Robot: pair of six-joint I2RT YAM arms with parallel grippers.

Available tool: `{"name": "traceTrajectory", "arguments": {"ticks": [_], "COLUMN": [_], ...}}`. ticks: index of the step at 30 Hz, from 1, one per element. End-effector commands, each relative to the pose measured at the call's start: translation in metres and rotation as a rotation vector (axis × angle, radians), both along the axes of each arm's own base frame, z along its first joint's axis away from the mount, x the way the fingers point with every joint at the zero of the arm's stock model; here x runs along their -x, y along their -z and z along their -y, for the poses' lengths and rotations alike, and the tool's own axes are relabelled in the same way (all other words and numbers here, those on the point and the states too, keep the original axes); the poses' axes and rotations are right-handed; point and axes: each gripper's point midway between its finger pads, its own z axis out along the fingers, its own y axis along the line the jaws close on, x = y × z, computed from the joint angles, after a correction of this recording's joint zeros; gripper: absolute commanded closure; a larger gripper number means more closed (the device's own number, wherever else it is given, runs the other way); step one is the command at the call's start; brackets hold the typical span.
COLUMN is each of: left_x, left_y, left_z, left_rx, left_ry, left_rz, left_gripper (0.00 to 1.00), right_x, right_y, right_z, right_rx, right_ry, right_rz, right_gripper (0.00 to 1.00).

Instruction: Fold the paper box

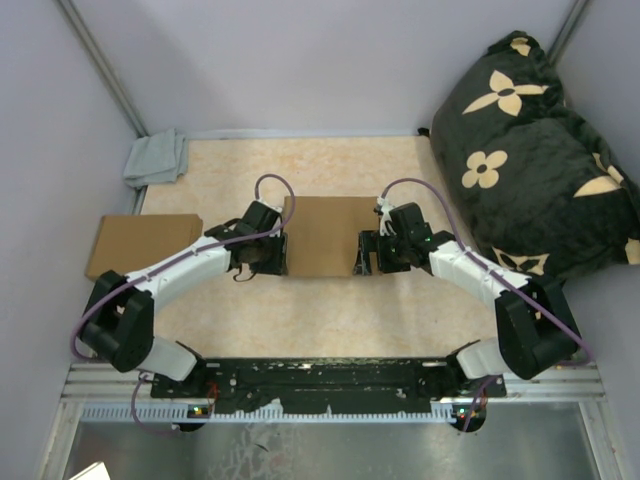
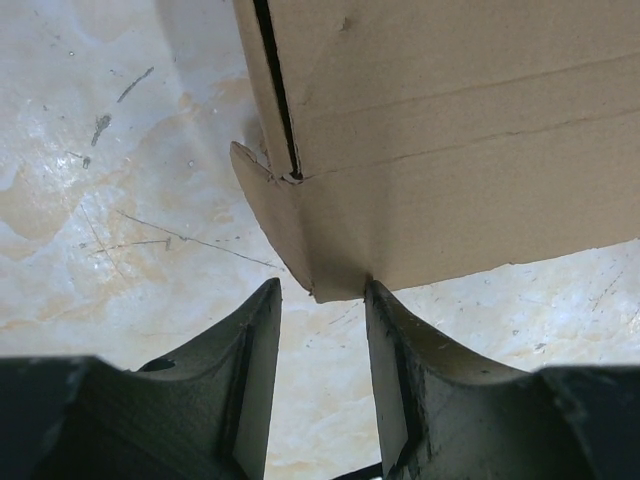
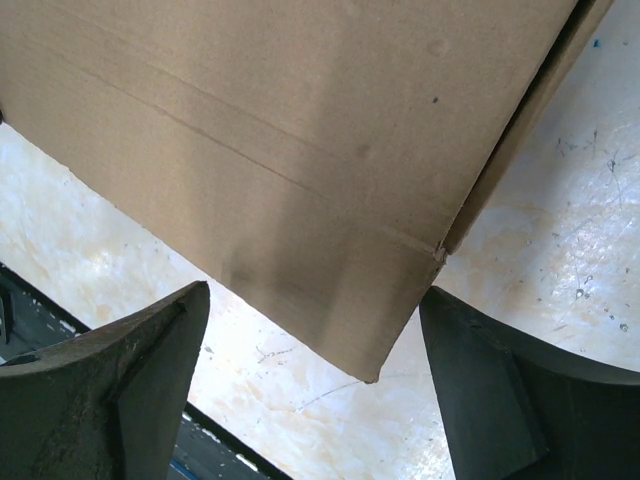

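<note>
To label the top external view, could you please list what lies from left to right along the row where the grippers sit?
flat cardboard piece → left gripper → paper box → right gripper → black flowered cushion

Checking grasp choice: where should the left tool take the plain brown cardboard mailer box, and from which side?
Probably the near left corner of the plain brown cardboard mailer box, coming from the near side: the thin side flap there folds up, and the open left tool faces it.
</note>
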Motion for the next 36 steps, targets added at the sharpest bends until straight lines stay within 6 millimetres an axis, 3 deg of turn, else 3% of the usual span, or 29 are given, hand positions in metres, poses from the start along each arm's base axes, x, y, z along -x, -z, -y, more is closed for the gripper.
{"name": "traceTrajectory", "arguments": {"ticks": [1, 11, 18, 21, 27, 36], "left_x": [-0.011, -0.018, -0.025, -0.03, -0.031, -0.027], "left_y": [-0.002, 0.0, -0.023, -0.03, -0.017, -0.009], "left_z": [0.001, -0.002, -0.005, -0.001, 0.014, 0.006], "left_rx": [0.001, -0.025, 0.001, 0.03, 0.073, 0.026], "left_ry": [-0.007, -0.012, -0.031, -0.016, 0.016, 0.002], "left_rz": [0.034, 0.057, 0.158, 0.207, 0.169, 0.133], "left_gripper": [0.54, 0.53, 0.39, 0.37, 0.38, 0.4], "right_x": [-0.006, -0.007, -0.009, -0.009, -0.008, -0.006], "right_y": [-0.016, -0.021, -0.025, -0.026, -0.026, -0.027], "right_z": [-0.008, -0.009, -0.009, -0.009, -0.009, -0.007], "right_rx": [-0.036, -0.041, -0.044, -0.049, -0.048, -0.046], "right_ry": [-0.007, -0.011, -0.006, -0.005, -0.005, -0.007], "right_rz": [0.044, 0.057, 0.069, 0.071, 0.067, 0.071], "right_gripper": [0.14, 0.13, 0.13, 0.13, 0.13, 0.13]}}
